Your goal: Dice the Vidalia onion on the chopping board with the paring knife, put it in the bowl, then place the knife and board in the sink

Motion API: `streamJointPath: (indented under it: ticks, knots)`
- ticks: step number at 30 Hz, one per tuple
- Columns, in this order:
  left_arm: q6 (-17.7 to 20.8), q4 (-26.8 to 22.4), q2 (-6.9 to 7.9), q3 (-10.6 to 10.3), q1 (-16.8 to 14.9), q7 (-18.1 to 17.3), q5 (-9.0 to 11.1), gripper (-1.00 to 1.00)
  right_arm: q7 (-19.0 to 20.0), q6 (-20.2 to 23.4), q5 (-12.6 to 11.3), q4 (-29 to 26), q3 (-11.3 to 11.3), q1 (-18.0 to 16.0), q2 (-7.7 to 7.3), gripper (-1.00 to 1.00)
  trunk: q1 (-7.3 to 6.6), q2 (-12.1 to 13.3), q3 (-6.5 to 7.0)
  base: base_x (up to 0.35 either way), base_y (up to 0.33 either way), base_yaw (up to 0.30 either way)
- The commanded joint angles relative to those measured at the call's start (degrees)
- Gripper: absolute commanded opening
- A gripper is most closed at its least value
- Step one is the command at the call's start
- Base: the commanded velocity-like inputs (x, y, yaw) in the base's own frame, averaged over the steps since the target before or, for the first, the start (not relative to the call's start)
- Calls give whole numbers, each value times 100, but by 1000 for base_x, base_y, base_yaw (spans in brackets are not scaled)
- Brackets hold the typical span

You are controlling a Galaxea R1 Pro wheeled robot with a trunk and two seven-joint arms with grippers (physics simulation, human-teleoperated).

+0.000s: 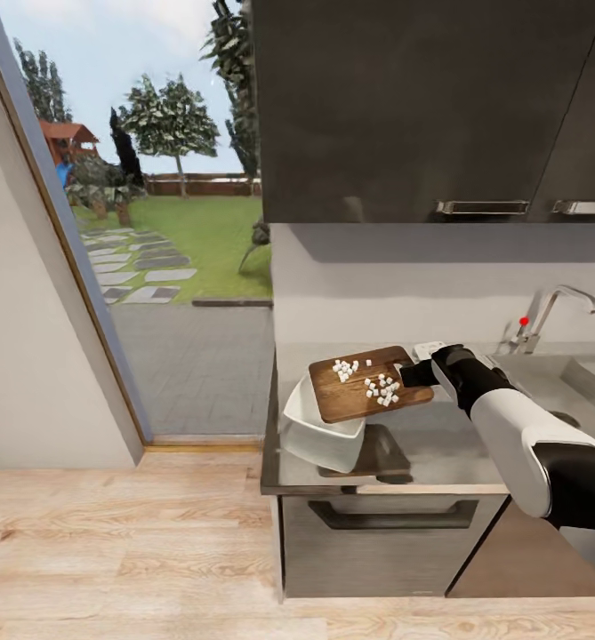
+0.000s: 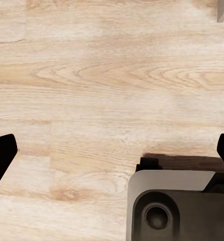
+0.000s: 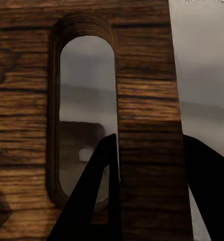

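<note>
My right gripper (image 1: 419, 373) is shut on the right end of the brown chopping board (image 1: 355, 400) and holds it in the air above the countertop (image 1: 422, 458). Two small heaps of white diced onion (image 1: 381, 388) lie on the board. The board's left end hangs over the white bowl (image 1: 319, 436), which sits tilted at the countertop's left edge. In the right wrist view, the black fingers (image 3: 92, 196) clamp the board (image 3: 26, 110) beside its oval handle slot. The left gripper (image 2: 112, 150) is open over the wooden floor. The paring knife is out of view.
The steel sink (image 1: 590, 373) with its chrome faucet (image 1: 555, 307) and red knob (image 1: 523, 321) lies to the right of the board. Dark wall cabinets (image 1: 422, 107) hang above. A glass door (image 1: 155, 222) to the garden stands to the left. The robot base (image 2: 177, 206) is below the left gripper.
</note>
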Motion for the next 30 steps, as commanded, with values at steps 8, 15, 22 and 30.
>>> streamJointPath:
  ticks: [8,15,22,30]
  knots:
    - [-39,23,2,-49,-10,0,54,100,43,26,57,-17,3,-4,-1,-100,3,-10,-11,0,113,0]
    - [-39,23,3,-49,-10,0,54,100,18,35,60,-18,57,-4,-1,-100,3,-10,-11,0,5,0]
    - [-39,23,3,-49,-10,0,54,100,-9,143,64,-70,359,-4,-9,-100,3,-10,-11,0,0,0]
    - [-34,23,3,-49,-10,0,54,100,-68,195,66,-151,366,-4,-40,-100,3,-10,-11,0,0,0]
